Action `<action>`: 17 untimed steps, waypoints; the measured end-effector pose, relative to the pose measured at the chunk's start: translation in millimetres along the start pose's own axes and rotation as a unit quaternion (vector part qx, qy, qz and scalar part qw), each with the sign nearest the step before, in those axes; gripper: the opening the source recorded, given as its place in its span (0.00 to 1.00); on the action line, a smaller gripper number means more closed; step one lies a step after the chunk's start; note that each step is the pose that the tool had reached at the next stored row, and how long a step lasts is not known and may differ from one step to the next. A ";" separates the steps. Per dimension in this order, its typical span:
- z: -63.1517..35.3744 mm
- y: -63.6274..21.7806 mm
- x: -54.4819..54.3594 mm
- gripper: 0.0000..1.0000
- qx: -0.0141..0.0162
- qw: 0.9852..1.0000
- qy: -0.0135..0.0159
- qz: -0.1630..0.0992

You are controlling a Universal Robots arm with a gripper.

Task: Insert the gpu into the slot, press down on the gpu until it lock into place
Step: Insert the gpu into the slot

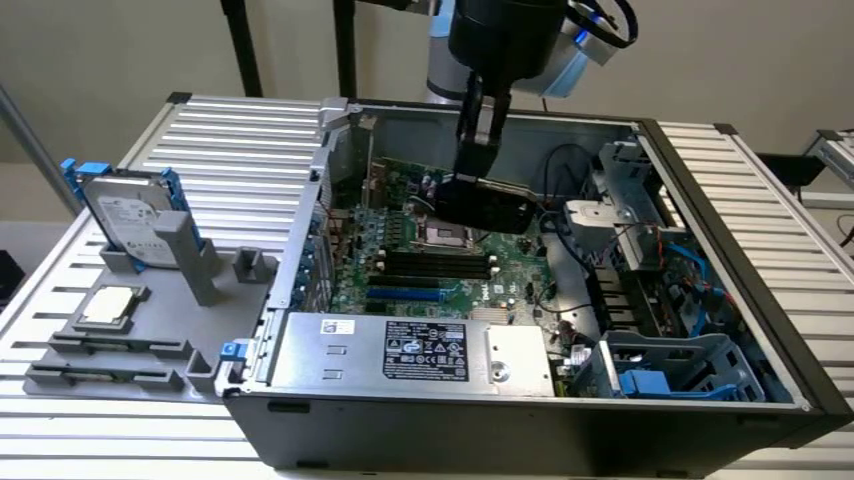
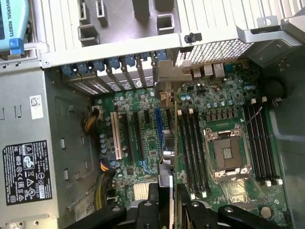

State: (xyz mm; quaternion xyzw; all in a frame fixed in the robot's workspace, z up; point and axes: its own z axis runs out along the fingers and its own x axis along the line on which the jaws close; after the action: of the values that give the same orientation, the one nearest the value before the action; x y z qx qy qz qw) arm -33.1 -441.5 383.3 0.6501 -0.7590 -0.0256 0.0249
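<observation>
The gpu (image 1: 487, 205) is a flat black card held on edge inside the open computer case (image 1: 747, 330), over the green motherboard (image 1: 441, 255). My gripper (image 1: 478, 178) comes down from above and is shut on the card's top edge. In the wrist view the gpu (image 2: 167, 160) appears edge-on between the two black fingers (image 2: 145, 212). Its silvery bracket (image 2: 167, 78) points toward the case's rear slot covers. The card runs alongside the blue slot (image 2: 158, 125), which also appears as the blue slot (image 1: 400, 294). I cannot tell whether the card touches it.
A grey labelled power-supply box (image 1: 414, 350) fills the case's near side. RAM slots (image 2: 190, 148) and the open CPU socket (image 2: 228, 152) lie beside the card. Cables (image 1: 574, 230) and a drive cage (image 1: 667, 370) crowd the exterior view's right. A hard drive with blue rails (image 1: 134, 215) stands outside the case.
</observation>
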 end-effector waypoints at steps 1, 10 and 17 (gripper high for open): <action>0.8 0.2 0.0 0.26 0.000 1.000 -0.002 -0.005; 10.9 11.5 4.6 0.26 0.007 1.000 -0.023 -0.019; 20.0 21.6 14.4 0.26 0.018 0.999 -0.027 -0.022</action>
State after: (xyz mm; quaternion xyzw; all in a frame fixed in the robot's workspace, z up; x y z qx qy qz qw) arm -58.0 -452.3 365.0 0.6661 -0.7452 -0.0303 -0.0078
